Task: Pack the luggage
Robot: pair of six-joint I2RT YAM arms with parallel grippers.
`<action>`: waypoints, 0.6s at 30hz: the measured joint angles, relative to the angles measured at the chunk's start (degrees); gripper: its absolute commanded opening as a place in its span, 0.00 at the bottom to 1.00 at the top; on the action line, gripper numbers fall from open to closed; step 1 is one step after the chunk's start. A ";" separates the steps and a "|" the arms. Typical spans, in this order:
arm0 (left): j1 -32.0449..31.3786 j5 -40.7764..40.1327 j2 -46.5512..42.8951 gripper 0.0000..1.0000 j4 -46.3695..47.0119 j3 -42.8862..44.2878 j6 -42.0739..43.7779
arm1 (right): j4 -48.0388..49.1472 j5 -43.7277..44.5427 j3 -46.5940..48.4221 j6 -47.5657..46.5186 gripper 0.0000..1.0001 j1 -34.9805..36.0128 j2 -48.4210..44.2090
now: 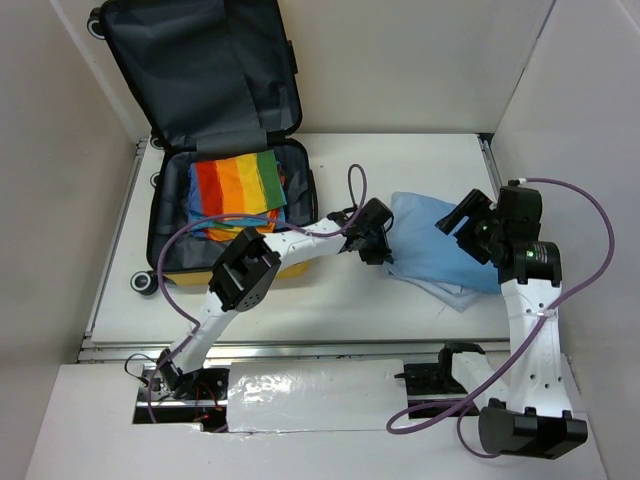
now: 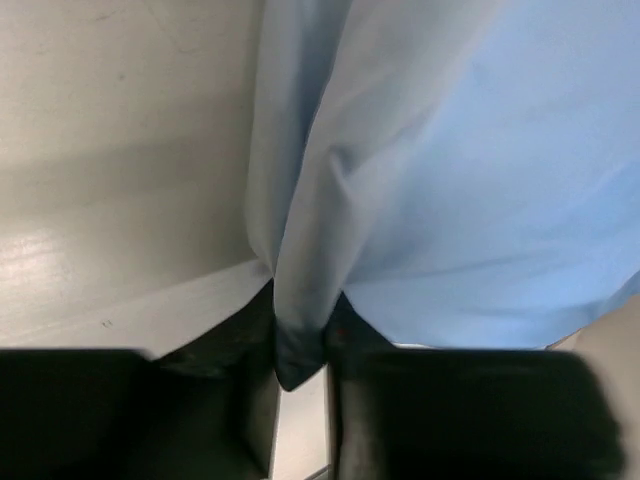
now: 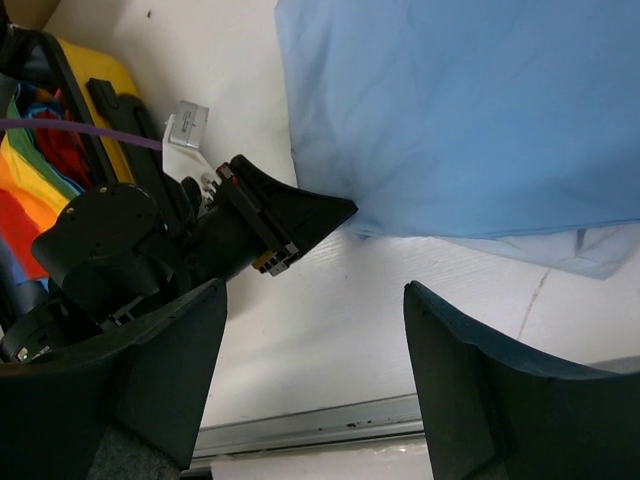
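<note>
Two grippers over one blue cloth [image 1: 430,250], spread on the table [image 1: 330,300] at about 3 o'clock from centre. Left gripper [image 2: 300,385] stretched across to the cloth's 9 o'clock edge, low and pointing mostly down, presumably to catch a raised fold rather than dig under flat fabric. Jaws nearly together, clenched on that fold: a narrow ridge of cloth nipped between them, plain from the left wrist. Right gripper [image 1: 462,222] poised above the cloth's 2 o'clock corner, jaws wide, released, nothing between them, touching nothing; likely placed to take the far side for a flat lift. Farther off, at 10 o'clock, luggage [image 1: 200,80] lying open, lid tipped up and back, rainbow cloth [image 1: 237,185] folded inside the base, seemingly with room on top for the blue one.
</note>
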 measured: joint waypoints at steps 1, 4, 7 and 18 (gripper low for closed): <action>0.00 -0.04 0.00 0.20 0.02 0.02 0.09 | 0.02 -0.11 -0.11 0.02 0.78 -0.04 -0.04; 0.00 -0.07 0.00 0.00 0.11 0.11 1.25 | 0.11 -0.13 -0.83 0.02 0.78 -0.28 -0.15; 0.02 -0.50 -0.20 0.00 -0.13 0.17 4.04 | 0.24 -0.22 -2.51 0.02 0.79 -0.48 -0.22; 4.63 -4.37 -13.09 0.00 -3.06 -11.91 21.53 | 3.08 -0.63 -10.29 0.24 0.83 -4.04 4.59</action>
